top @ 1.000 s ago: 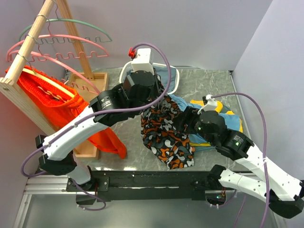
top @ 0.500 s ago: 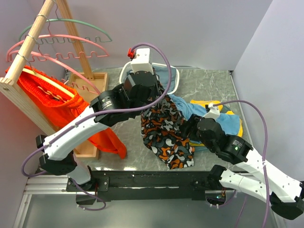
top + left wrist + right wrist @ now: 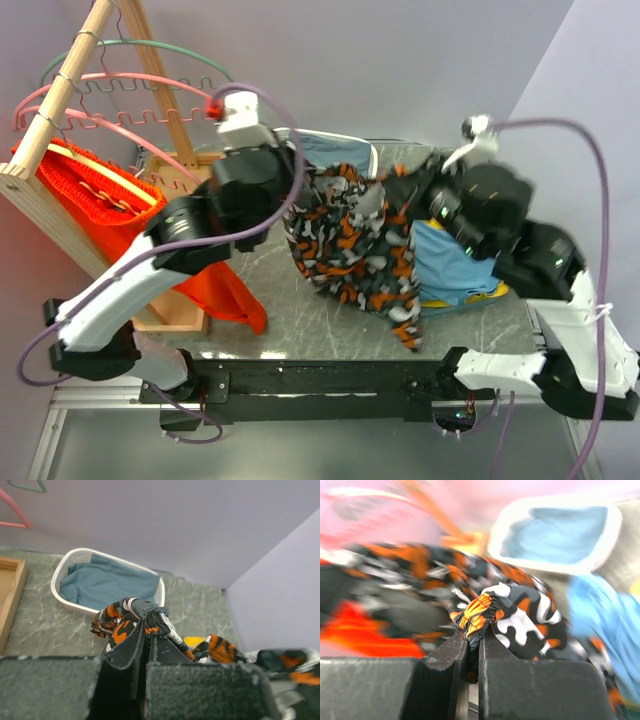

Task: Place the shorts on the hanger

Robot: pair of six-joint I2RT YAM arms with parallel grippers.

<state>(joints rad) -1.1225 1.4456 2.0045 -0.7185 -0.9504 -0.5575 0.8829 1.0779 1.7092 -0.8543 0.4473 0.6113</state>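
Note:
The shorts, black with orange, white and grey blobs, hang stretched above the table between both grippers. My left gripper is shut on one bunched edge, and its pads pinch the shorts in the left wrist view. On the opposite side my right gripper is shut on the gathered band. In the blurred right wrist view the right gripper holds a fold of the shorts. The pink hanger hangs on the wooden rail at the far left, apart from both grippers.
A second pink hanger and a green hanger share the wooden rack. An orange garment drapes below it. A white basket holds blue cloth. Light blue and yellow clothes lie at the right.
My right gripper has shut on the shorts and risen toward the back. Both arms have lifted the shorts off the table and pulled them apart, the left moving leftward.

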